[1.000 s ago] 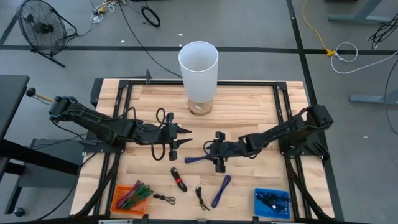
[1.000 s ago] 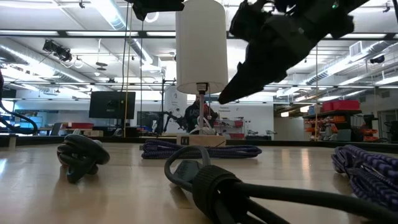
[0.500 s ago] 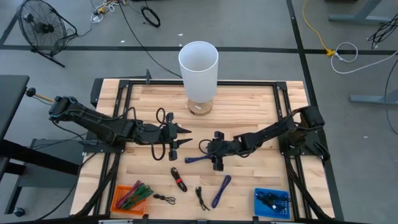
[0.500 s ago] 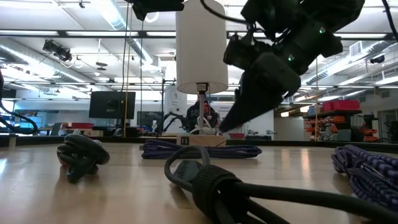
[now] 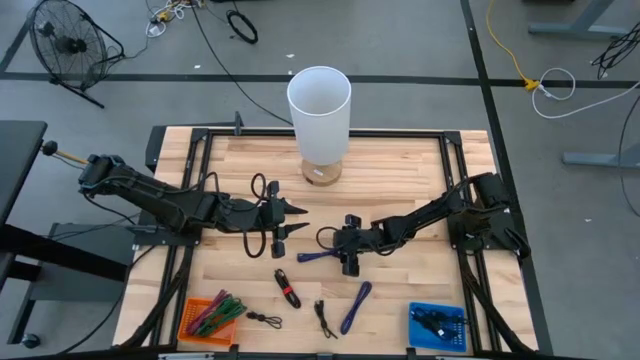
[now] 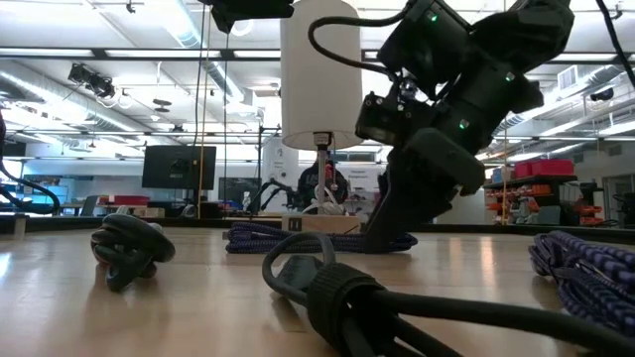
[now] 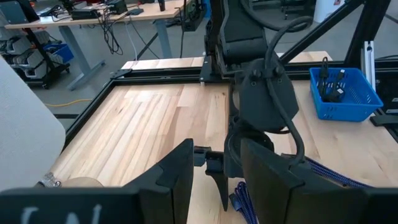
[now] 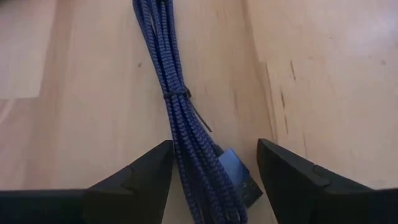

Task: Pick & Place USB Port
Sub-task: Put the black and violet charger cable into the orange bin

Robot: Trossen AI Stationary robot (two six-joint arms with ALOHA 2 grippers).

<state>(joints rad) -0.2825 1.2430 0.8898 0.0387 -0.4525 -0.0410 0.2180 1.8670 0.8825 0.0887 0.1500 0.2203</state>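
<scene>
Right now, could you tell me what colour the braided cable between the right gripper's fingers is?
Dark blue; the braided cable shows best in the right wrist view.

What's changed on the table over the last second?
The right gripper has come down over the bundled blue braided cable, its open jaws now either side of it, not yet closed. The left gripper, the white cylinder and the other cables stayed put.

the right arm reaches in low from the table's right side toward its middle, its dark two-finger right gripper [image 5: 343, 252] pointed down close to the wood, fingers [image 8: 146, 171] spread wide apart. the left arm stretches in from the left, its dark two-finger left gripper [image 5: 288, 222] level, fingers [image 7: 177, 171] parted.
</scene>
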